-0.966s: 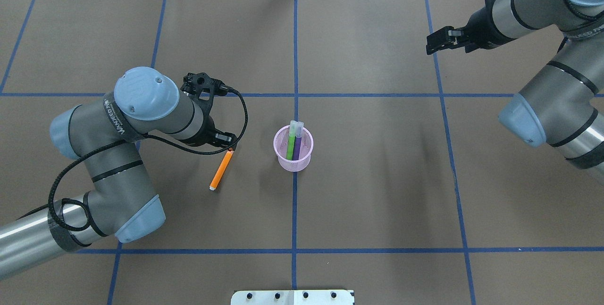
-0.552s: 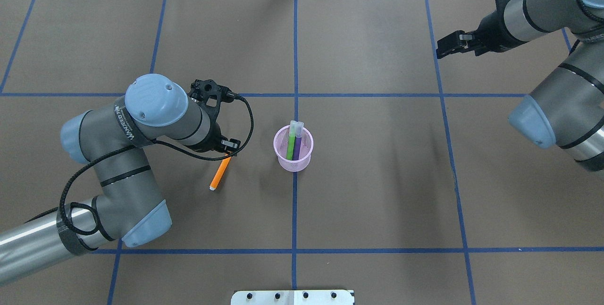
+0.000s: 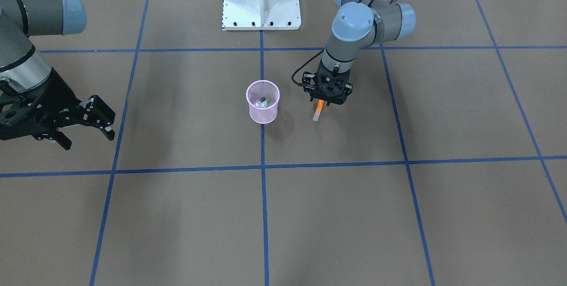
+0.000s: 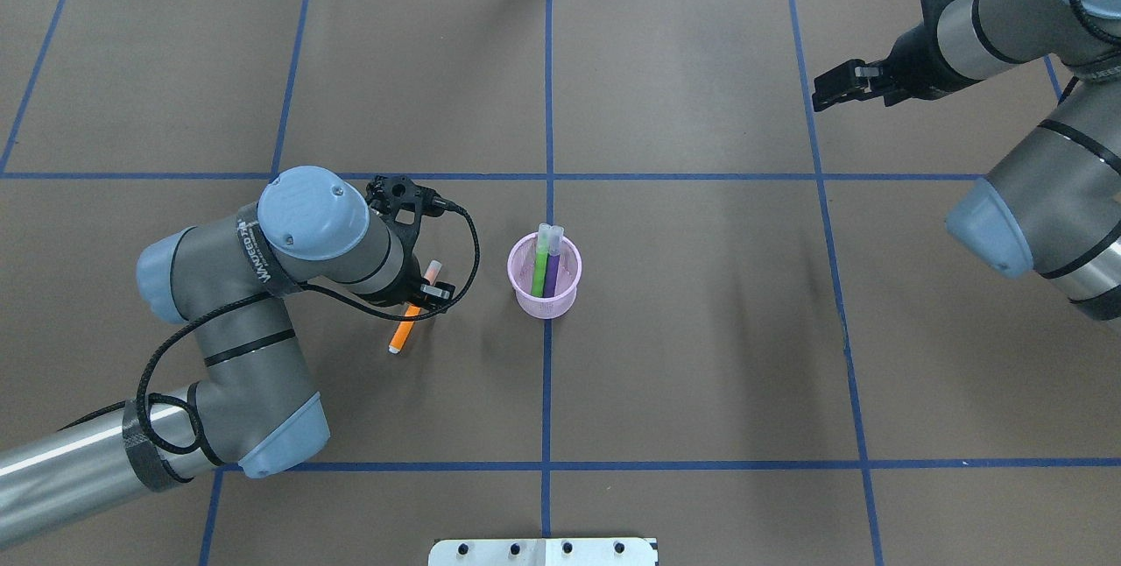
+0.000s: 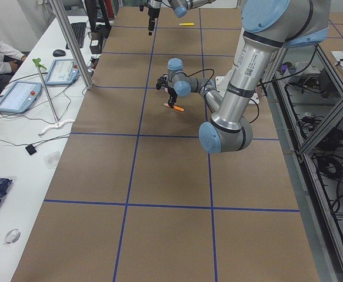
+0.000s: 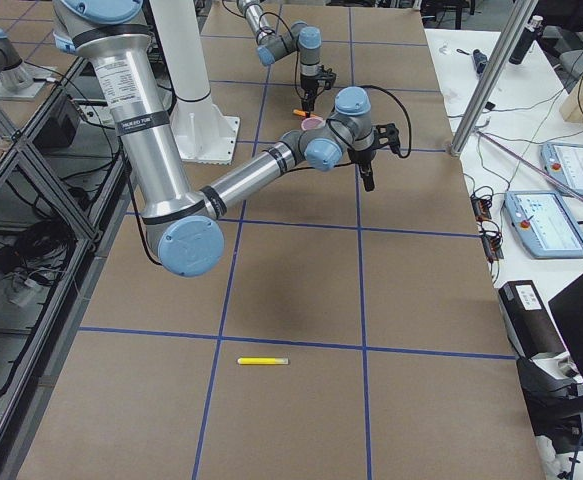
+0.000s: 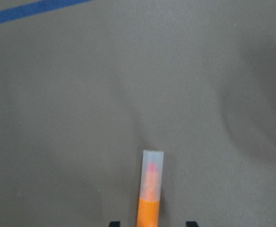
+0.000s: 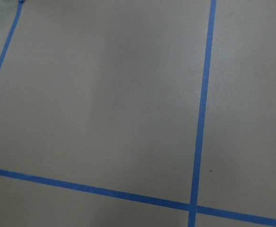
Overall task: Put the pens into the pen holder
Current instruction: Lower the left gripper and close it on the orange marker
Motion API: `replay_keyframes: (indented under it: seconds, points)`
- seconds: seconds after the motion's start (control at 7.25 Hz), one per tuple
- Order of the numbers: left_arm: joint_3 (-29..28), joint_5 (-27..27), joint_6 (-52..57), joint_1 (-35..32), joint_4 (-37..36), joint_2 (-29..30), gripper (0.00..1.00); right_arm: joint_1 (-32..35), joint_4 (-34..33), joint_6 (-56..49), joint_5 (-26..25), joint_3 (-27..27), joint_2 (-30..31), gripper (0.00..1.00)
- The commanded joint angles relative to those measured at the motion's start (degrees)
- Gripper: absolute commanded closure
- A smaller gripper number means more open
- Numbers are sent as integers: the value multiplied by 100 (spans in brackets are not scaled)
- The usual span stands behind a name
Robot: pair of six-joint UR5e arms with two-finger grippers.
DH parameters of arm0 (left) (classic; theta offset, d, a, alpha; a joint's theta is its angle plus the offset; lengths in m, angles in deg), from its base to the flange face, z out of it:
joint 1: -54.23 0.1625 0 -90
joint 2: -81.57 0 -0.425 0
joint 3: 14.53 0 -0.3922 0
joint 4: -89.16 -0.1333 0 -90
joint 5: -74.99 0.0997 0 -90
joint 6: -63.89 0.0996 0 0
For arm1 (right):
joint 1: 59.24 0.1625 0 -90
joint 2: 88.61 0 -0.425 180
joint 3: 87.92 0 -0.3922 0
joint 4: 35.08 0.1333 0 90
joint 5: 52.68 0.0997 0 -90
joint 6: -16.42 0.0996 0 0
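Overhead: the green pen (image 4: 539, 268) and purple pen (image 4: 553, 272) stand in the holder (image 4: 545, 308). My left gripper (image 4: 426, 290) sits over the orange pen (image 4: 401, 336), which lies on the table (image 4: 701, 356) just beside the holder. The right gripper (image 4: 821, 91) hangs well apart.

Front: its jaws are spread and hold nothing.

Left wrist: the fingertips (image 7: 114, 223) flank the orange pen, open and apparently not touching it.

Only the side views show a yellow pen (image 6: 263, 361).
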Motion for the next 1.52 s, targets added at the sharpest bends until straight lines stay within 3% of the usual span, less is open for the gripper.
replay_keyframes:
  seconds: [0.0, 1.38]
  points:
    - [-11, 3, -1, 37, 1, 4, 51, 0, 0, 0, -4, -1, 23, 0]
    - [-63, 12, 17, 20, 1, 13, 57, 0, 0, 0, -30, -1, 32, 0]
